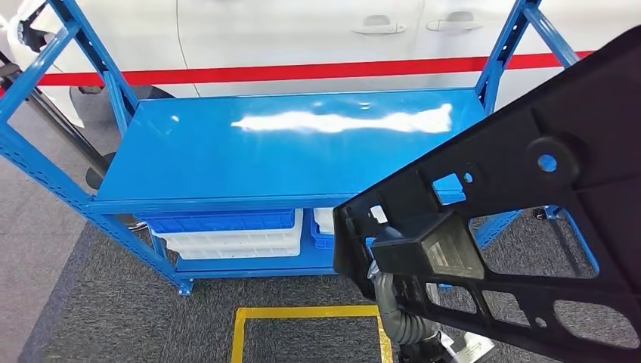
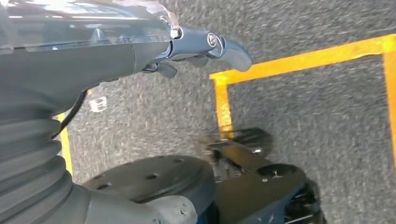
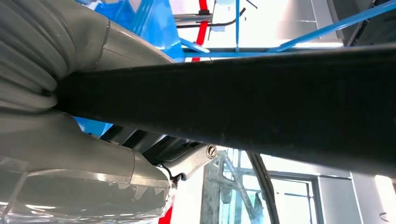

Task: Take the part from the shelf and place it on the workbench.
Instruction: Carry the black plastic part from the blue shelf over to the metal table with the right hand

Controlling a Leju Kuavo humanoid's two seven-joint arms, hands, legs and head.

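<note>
The part (image 1: 529,227) is a large flat black plastic panel with several cut-outs, lifted at the lower right of the head view in front of the blue shelf (image 1: 264,151). My right hand (image 1: 397,302) grips it from below at its lower left corner, mostly hidden behind the panel. In the right wrist view the part (image 3: 261,102) runs as a dark bar across the picture, clamped between the thumb and fingers of my right hand (image 3: 93,154). My left hand (image 2: 140,56) hangs over the grey carpet, its fingers (image 2: 224,46) stretched out and holding nothing.
The shelf's glossy top board is bare. Blue and white bins (image 1: 227,234) sit on its lower level. A yellow tape square (image 1: 310,314) marks the carpet in front. A white car with a red barrier belt in front of it stands behind the shelf.
</note>
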